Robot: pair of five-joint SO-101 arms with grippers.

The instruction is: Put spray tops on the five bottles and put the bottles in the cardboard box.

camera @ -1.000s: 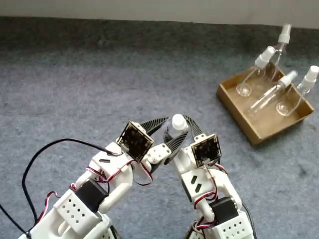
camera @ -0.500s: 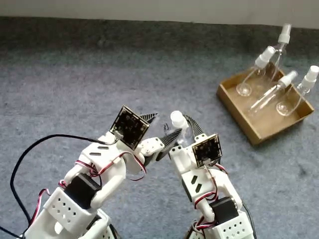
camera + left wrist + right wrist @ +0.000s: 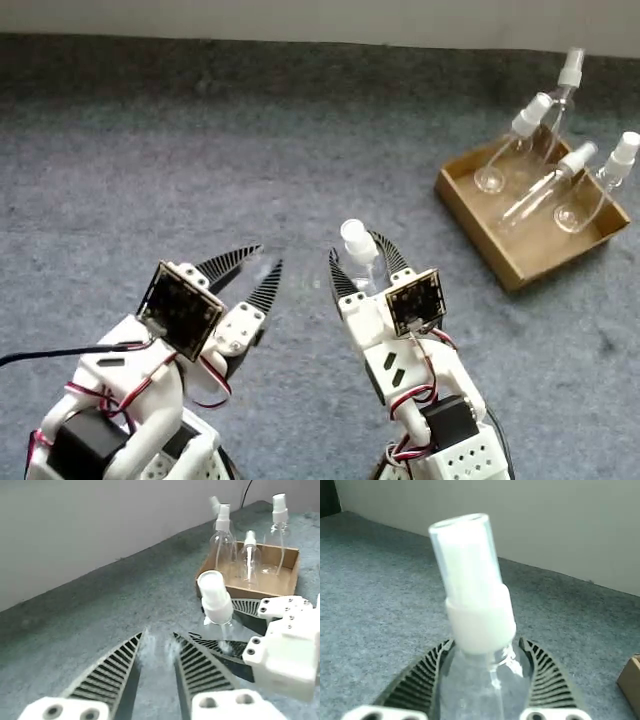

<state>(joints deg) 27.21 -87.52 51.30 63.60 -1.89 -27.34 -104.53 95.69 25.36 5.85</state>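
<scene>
1. Worktop [image 3: 140, 130]: grey carpet-like surface, with the box parked at the far right, probably to keep the middle free for capping.
2. Cardboard box [image 3: 472, 232]: four capped bottles [image 3: 510, 150] stand upright in it with tops over the rim. Near side looks free for one more.
3. Right pincer [image 3: 355, 255]: clenched on the fifth bottle [image 3: 480, 685], roughly upright, well apart from the box. The low grip leaves the neck exposed.
4. Left pincer [image 3: 268, 255]: closing, jaws nearly shut, nothing in it. It's near the bottle but not touching, so likely its capping job is done.
5. Spray top [image 3: 472, 580]: on the bottle's neck. Can't tell if it's fully seated.
</scene>
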